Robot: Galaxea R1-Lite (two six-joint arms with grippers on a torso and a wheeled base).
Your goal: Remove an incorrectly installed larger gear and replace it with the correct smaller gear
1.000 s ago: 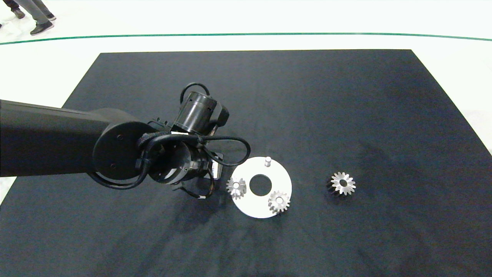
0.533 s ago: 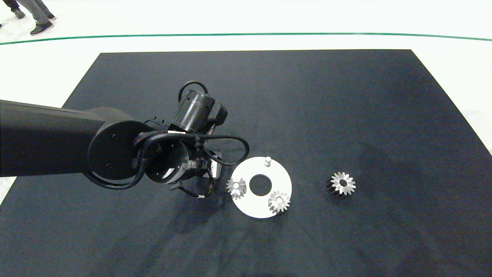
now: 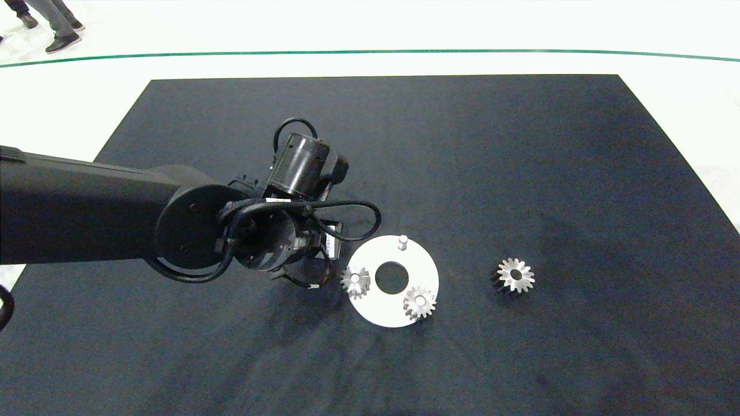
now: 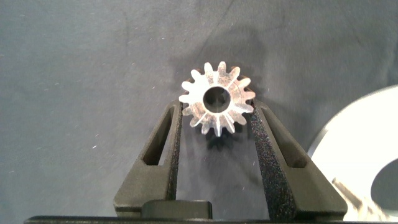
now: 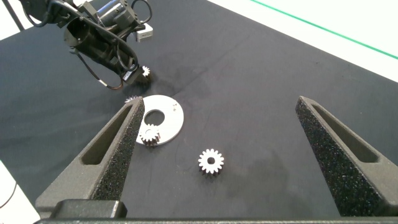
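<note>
On the left, the left hand (image 4: 216,109) is pinching the smaller gear (image 4: 216,98) by its teeth, one finger on each side. It holds the gear just off the black mat (image 3: 231,358) on the bench, beside the white disc (image 3: 381,310). The gear is metal, so I think it is hard, a bit heavy for its size, and shiny and slippy. It will not bend or break. Holding it by the teeth on two sides looks like a good way, since the soft pads can bite in.

From above, the arm covers this hand and its gear, so you cannot see them there.

Next comes the disc. Two other small gears (image 3: 355,281) (image 3: 419,302) sit on it, and one peg (image 3: 403,241) is bare. That peg looks like the spot for the held gear. I cannot tell how tight the hole will fit.

Further right, the larger gear (image 3: 514,275) lies alone on the mat, well apart from the disc. Its dark bottom part is hard to make out.

The right hand (image 5: 219,102) hangs high up, spread wide, with nothing in it. It does not show from above.
</note>
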